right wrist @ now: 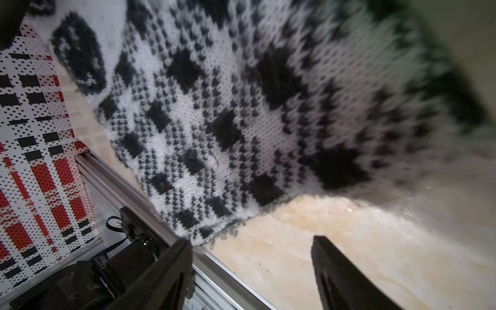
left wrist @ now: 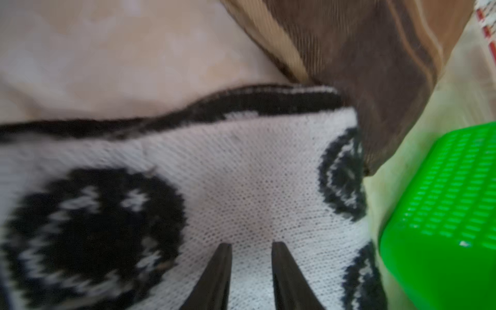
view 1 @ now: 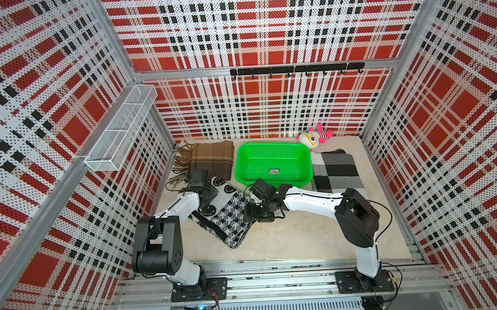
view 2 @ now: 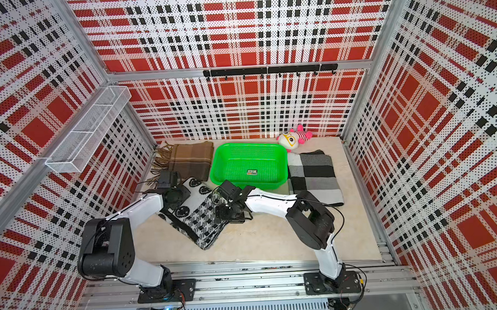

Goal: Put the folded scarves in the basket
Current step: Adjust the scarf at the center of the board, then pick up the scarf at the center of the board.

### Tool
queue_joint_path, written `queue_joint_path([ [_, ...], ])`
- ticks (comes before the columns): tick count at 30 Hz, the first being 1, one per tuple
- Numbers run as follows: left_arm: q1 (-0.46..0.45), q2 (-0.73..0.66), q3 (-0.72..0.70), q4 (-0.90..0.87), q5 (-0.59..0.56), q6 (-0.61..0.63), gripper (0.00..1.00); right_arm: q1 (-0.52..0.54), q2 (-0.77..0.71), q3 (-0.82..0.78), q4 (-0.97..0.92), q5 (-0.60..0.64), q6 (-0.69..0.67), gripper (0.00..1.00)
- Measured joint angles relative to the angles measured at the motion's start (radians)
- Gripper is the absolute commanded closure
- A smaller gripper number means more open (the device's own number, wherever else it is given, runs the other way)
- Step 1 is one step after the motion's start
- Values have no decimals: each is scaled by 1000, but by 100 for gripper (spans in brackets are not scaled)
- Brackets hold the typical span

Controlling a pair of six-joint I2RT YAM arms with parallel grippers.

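Note:
A black-and-white knit scarf point(view 1: 227, 217) point(view 2: 199, 218) lies folded on the beige table, in front of and left of the green basket point(view 1: 270, 145) point(view 2: 249, 145). The basket holds only a small sticker. My left gripper point(left wrist: 252, 244) sits low over the scarf's white far end point(left wrist: 241, 174); its fingers stand a narrow gap apart with flat knit showing between them. Its place in a top view is point(view 1: 205, 199). My right gripper point(right wrist: 252, 241) point(view 1: 251, 216) is wide open at the scarf's right edge point(right wrist: 228, 107), with bare table between its fingers.
A brown fringed scarf point(view 1: 213, 160) lies left of the basket and a grey checked one point(view 1: 334, 169) right of it. A pink and white plush toy point(view 1: 312, 137) sits at the back. A white wire rack point(view 1: 122, 129) hangs on the left wall.

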Motion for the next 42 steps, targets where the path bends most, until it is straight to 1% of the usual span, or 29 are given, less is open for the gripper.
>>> queue_joint_path([
  [4,-81,-5,-71,42,-10,-30,70,-1,30,0,28,-24,50,40],
  [6,-116,-27,-103,71,-20,-61,69,-13,29,-15,46,-21,72,45],
  [9,-203,-59,-138,96,-34,-121,70,-52,12,-90,71,-9,87,47],
  [11,-277,-79,-158,109,-32,-169,69,-96,-16,-148,74,-21,90,47],
  [14,-381,-108,-172,115,-30,-242,67,-178,-91,-230,52,8,51,44],
  [16,-428,-125,-171,114,-23,-279,62,-233,-126,-262,21,31,9,37],
  [18,-443,-135,-162,100,-16,-291,54,-269,-155,-280,-2,67,-34,31],
  [22,-412,-146,-99,35,-39,-267,31,-277,-236,-332,-37,119,-85,16],
  [24,-372,-173,-82,18,-50,-229,22,-274,-286,-368,-45,128,-90,13],
  [26,-322,-208,-80,5,-52,-193,17,-274,-322,-402,-39,126,-88,12],
  [31,-165,-233,-98,-6,-27,-82,15,-274,-322,-460,25,84,-53,12],
  [34,-103,-210,-121,1,8,-18,17,-268,-300,-468,75,54,-17,12],
  [38,-106,-134,-139,27,50,27,21,-249,-276,-462,139,27,28,14],
  [40,-119,-103,-160,48,58,31,22,-240,-263,-461,174,12,55,17],
  [42,-139,-87,-187,87,60,30,25,-232,-253,-462,206,0,78,22],
])
